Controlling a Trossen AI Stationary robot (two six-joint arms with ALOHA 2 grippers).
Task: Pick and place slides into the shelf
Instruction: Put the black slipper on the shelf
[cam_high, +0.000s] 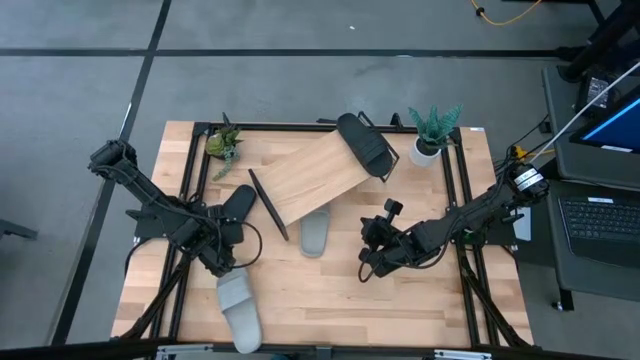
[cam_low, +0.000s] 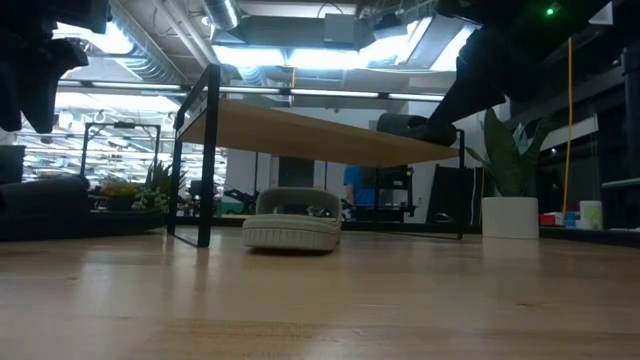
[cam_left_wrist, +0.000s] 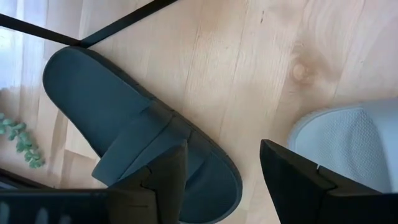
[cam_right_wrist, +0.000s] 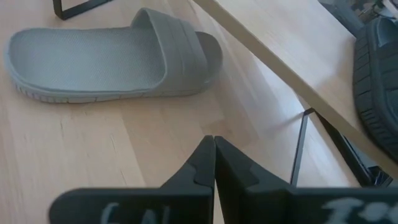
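Black slide (cam_high: 236, 207) flat on the tabletop (cam_high: 330, 295), just off the shelf's lower left corner, toe end directly under the left gripper (cam_high: 222, 252). Left gripper fingers (cam_left_wrist: 163, 180) about half open, clamped on nothing; seen from the left wrist, one finger over the black slide's strap (cam_left_wrist: 146, 146), the other over bare wood between that slide and a grey slide (cam_left_wrist: 348, 149). Same grey slide (cam_high: 240, 312) out on the tabletop, well away from the shelf, toward the front edge, just beyond the left gripper on the far side from the shelf.

Light wood shelf (cam_high: 312, 178) tilted on its black wire frame (cam_high: 268, 205) near the middle of the tabletop. Second black slide (cam_high: 365, 146) lying on the shelf's upper right end, partly overhanging the edge. Second grey slide (cam_high: 315, 232) half tucked under the shelf's front edge, sole down; from the low view, sitting beneath the board (cam_low: 293, 219).

Right gripper (cam_high: 364, 270) to the right of the shelf and a little forward of it, fingers pressed together, empty, near the tucked grey slide (cam_right_wrist: 112, 56) but apart from it.

Two small potted plants by the shelf's back side, one near the left back corner (cam_high: 224, 143), one in a white pot (cam_high: 430, 135) just right of the shelved black slide.
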